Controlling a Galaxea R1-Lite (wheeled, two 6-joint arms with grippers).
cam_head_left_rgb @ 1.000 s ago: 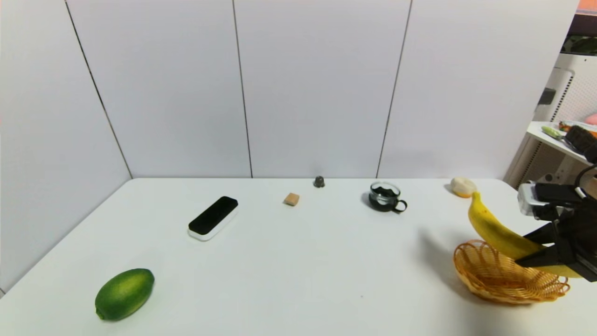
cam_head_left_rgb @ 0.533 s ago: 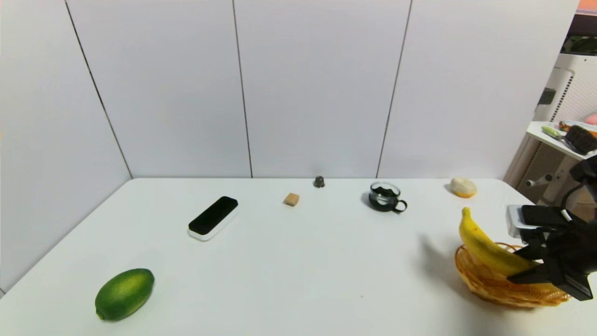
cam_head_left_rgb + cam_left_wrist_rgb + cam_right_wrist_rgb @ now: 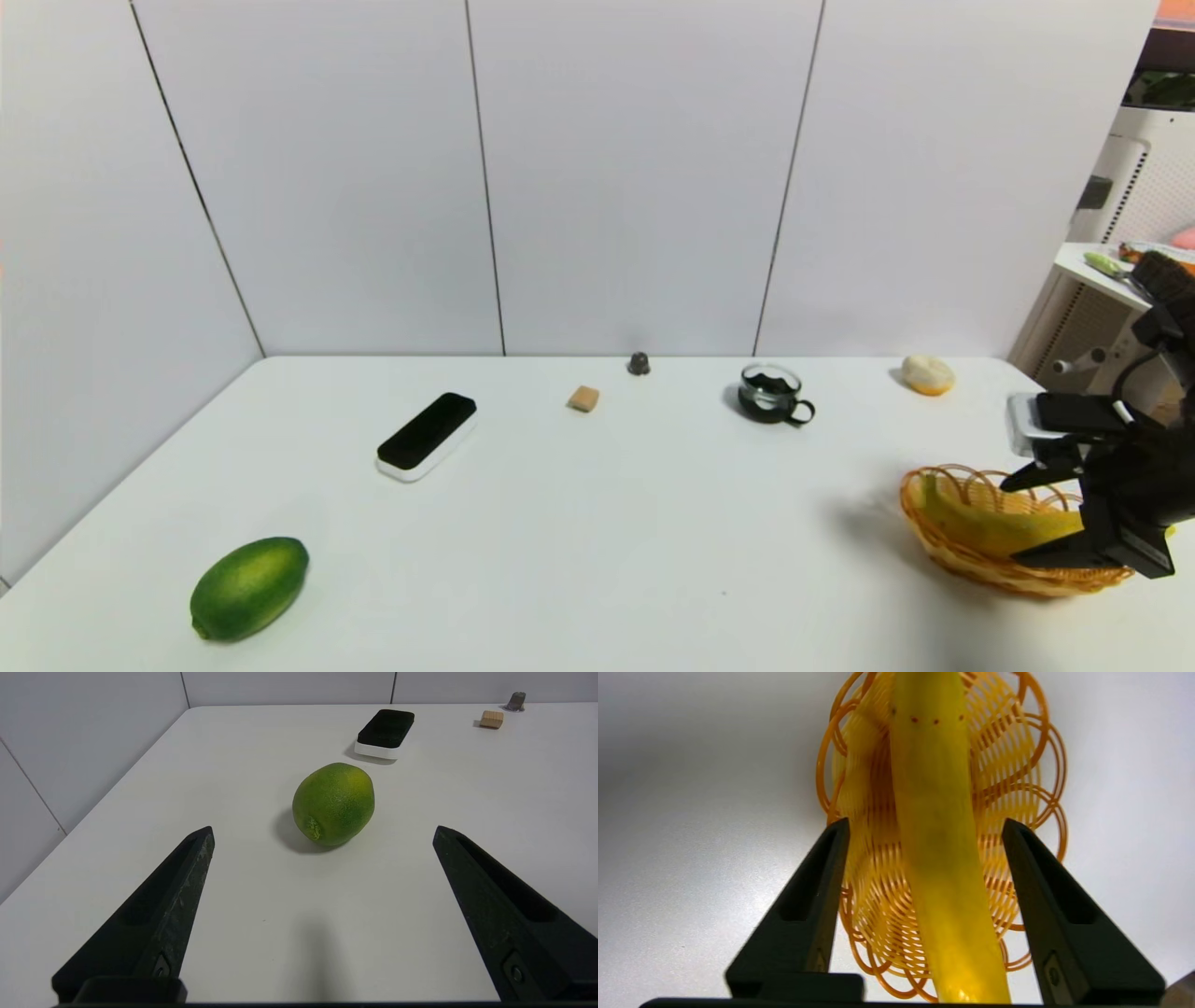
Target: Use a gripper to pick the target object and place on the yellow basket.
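The yellow banana [image 3: 980,525] lies inside the yellow basket [image 3: 945,558] at the table's right edge. In the right wrist view the banana [image 3: 934,812] runs lengthwise over the woven basket [image 3: 825,760]. My right gripper [image 3: 1012,523] straddles the banana just above the basket. It [image 3: 924,823] is open, with a gap between each finger and the fruit. My left gripper [image 3: 322,830] is out of the head view; it hangs open over the table's near left, empty, facing the green lime-like fruit.
The green fruit [image 3: 249,588] [image 3: 333,804] sits near left. A black-topped white box [image 3: 428,435], a wooden block [image 3: 583,399], a small grey knob [image 3: 639,363], a glass cup [image 3: 771,393] and a pale round lump [image 3: 927,374] line the back. A shelf [image 3: 1106,278] stands at the right.
My right gripper came down and left with the banana, laid it from tilted-up to flat in the basket, and opened off it. The left arm has not moved.
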